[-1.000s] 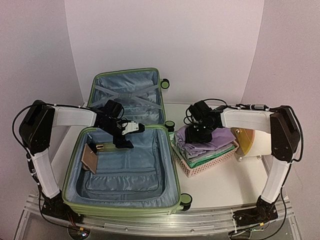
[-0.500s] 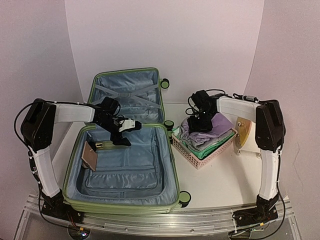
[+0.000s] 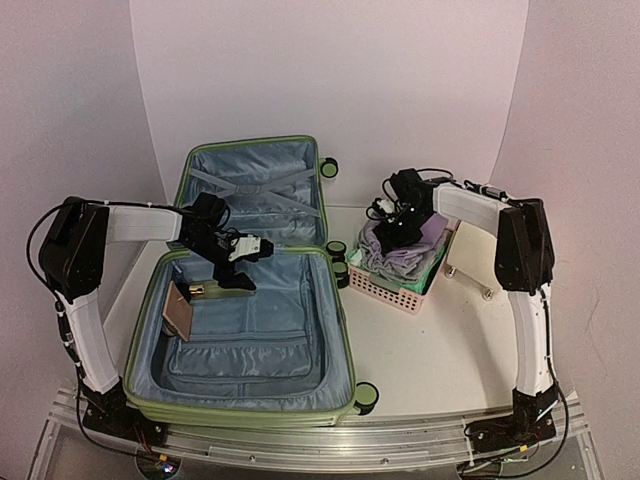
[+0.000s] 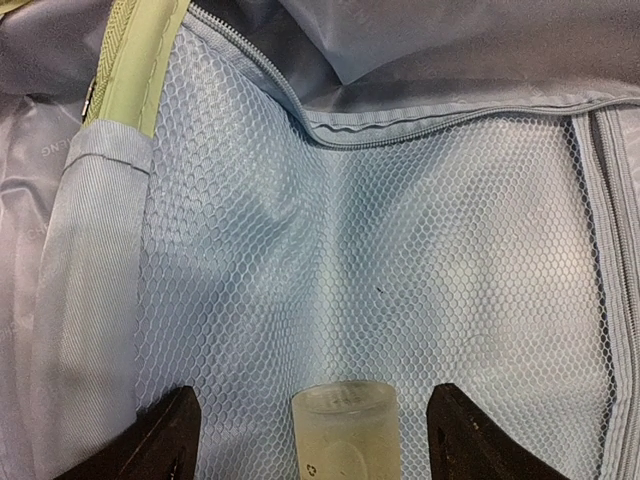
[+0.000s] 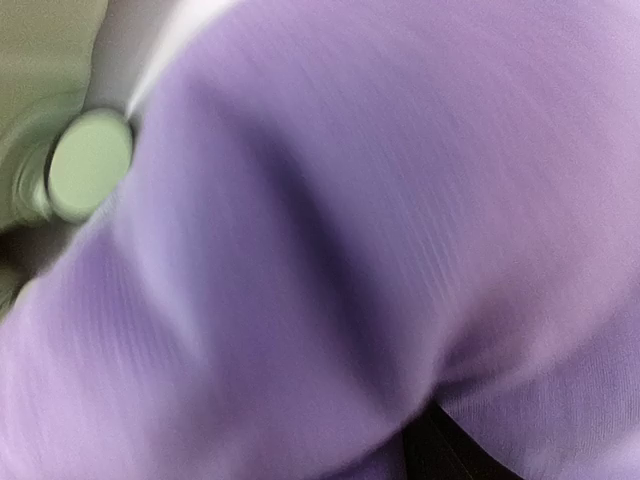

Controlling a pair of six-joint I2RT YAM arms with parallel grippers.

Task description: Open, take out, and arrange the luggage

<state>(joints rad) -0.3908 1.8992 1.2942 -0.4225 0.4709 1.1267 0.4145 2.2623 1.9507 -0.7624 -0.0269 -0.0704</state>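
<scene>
Luggage [image 3: 250, 412] lies open at the table's [image 3: 430, 350] left, lid upright behind. Left gripper [image 3: 238, 275] hangs over the rear mesh lining, fingers spread either side of a small clear bottle [image 4: 345, 430], not touching it. Right gripper [image 3: 400, 225] is pressed into purple cloth [image 5: 400, 200] in the pink basket [image 3: 385, 290]; its fingers are partly open.

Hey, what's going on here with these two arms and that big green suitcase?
Two robot arms are unpacking the luggage, which lies open on the table with its lid propped up. The left claw is inside the lower half, open, with a small pale bottle between its fingers over a mesh pocket. The right claw is down on the purple cloth piled in the pink basket beside the luggage; whether it grips the cloth cannot be told.
</scene>
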